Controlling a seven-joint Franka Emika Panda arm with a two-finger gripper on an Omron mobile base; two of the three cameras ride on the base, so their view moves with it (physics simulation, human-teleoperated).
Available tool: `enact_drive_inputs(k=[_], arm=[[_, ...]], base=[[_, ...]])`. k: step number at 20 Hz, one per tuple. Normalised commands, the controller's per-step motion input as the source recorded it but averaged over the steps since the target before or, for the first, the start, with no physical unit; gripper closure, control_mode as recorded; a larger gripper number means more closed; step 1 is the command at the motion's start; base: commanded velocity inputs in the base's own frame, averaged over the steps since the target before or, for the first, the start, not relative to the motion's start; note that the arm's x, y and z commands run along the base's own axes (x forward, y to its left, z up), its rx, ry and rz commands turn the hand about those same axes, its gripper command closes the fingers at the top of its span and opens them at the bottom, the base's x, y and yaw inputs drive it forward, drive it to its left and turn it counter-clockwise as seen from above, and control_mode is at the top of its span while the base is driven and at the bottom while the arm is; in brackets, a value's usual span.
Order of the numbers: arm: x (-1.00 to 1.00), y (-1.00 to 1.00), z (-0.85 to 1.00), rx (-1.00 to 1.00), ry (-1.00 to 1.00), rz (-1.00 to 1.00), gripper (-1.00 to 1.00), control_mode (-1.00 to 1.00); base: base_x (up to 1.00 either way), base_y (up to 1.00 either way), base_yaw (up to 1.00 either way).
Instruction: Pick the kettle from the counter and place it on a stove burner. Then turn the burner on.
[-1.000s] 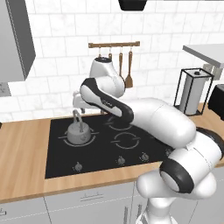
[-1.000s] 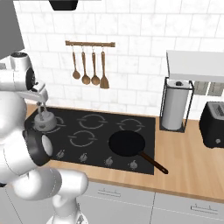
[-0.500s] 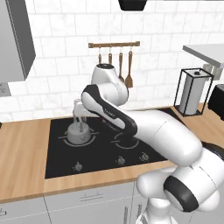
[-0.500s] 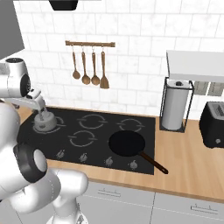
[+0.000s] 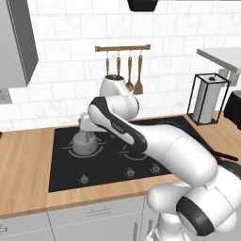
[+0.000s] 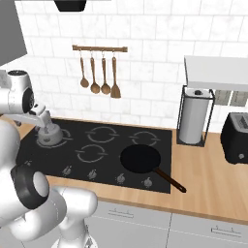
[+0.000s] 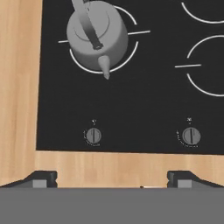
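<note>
The grey kettle (image 7: 97, 37) stands upright on the stove burner (image 7: 131, 54), the large ring at the back left of the black cooktop, its spout pointing toward the knobs. My gripper (image 7: 113, 179) is open with nothing between its fingers, and it hangs in front of the kettle (image 5: 86, 143) and clear of it. From the right the gripper (image 6: 45, 125) hovers in front of the kettle (image 6: 50, 136). The wooden counter (image 5: 23, 160) borders the cooktop on the left and front.
Four burner knobs (image 7: 93, 135) (image 7: 190, 136) sit along the cooktop's front edge. A black frying pan (image 6: 140, 159) rests on the front right burner. A paper towel holder (image 6: 193, 118) and a toaster (image 6: 237, 138) stand at the right; utensils (image 6: 99, 72) hang on the wall.
The gripper has moved down. The kettle has stayed on the burner.
</note>
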Motion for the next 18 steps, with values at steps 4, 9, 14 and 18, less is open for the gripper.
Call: enact_drive_inputs(k=[4, 9, 14, 18], arm=[[-0.06, 0.00, -0.04, 0.00, 0.02, 0.00, -1.00, -1.00], [-0.01, 0.00, -0.02, 0.00, 0.03, 0.00, -1.00, -1.00], [0.00, 0.00, -0.04, 0.00, 0.02, 0.00, -1.00, -1.00], [0.00, 0.04, -0.12, 0.00, 0.01, 0.00, -1.00, -1.00]], base=[[0.00, 0.00, 0.00], [0.00, 0.00, 0.00], [0.00, 0.00, 0.00], [0.00, 0.00, 0.00]])
